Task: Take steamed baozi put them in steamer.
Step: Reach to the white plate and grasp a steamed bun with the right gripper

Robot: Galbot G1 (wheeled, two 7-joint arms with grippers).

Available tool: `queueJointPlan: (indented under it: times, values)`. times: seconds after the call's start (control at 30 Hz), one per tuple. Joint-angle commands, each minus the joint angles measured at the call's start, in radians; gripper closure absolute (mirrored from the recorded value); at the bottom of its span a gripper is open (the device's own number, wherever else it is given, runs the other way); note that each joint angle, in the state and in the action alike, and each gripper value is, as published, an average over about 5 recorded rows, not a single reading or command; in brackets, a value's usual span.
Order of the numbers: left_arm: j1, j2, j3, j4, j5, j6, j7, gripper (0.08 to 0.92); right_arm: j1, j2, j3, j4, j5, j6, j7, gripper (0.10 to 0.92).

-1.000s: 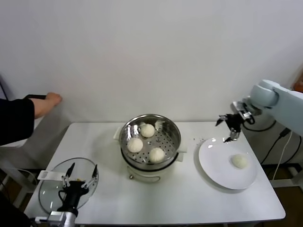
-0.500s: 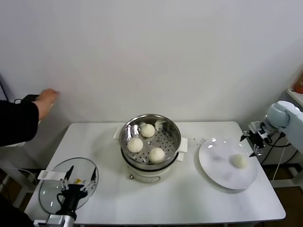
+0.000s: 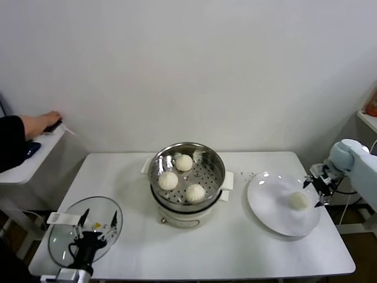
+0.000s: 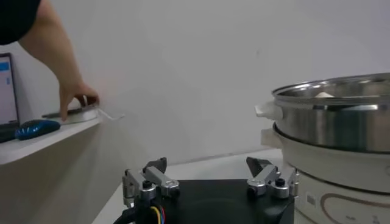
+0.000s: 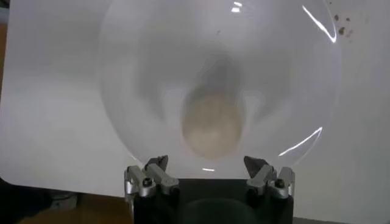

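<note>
Right pincer [image 3: 318,187], fingers apart, hangs beside one bun [image 3: 298,201] on the plate [image 3: 268,203], right of the steamer [image 3: 217,177] holding three buns [image 3: 168,180].

The right arm [image 3: 352,154] had a smooth pale grey-blue shell. Its pincer [image 5: 209,176] was black with silver fingertip blocks and dark screws. The left pincer [image 4: 209,181] matched, showing coloured wires.

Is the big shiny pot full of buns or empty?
Partly filled. The steamer has no lid on and holds three baozi on its holed tray. A fourth bun lies on the white plate.
</note>
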Motion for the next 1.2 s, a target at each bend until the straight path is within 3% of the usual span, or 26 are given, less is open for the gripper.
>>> queueJointPlan:
  times: [0.03, 0.9, 1.2]
  values:
    - [-0.003, -0.001, -0.003, 0.003, 0.003, 0.003, 0.001, 0.177, -0.048, 0.078, 0.070, -0.092, -0.054, 0.022, -0.003, 0.203]
    - [-0.008, -0.003, -0.007, 0.020, 0.004, 0.004, -0.004, 0.177, -0.054, 0.130, 0.097, -0.129, -0.079, 0.021, -0.010, 0.204]
    - [-0.010, -0.004, -0.007, 0.019, 0.004, 0.006, -0.006, 0.177, -0.057, 0.125, 0.100, -0.124, -0.079, 0.024, -0.012, 0.357]
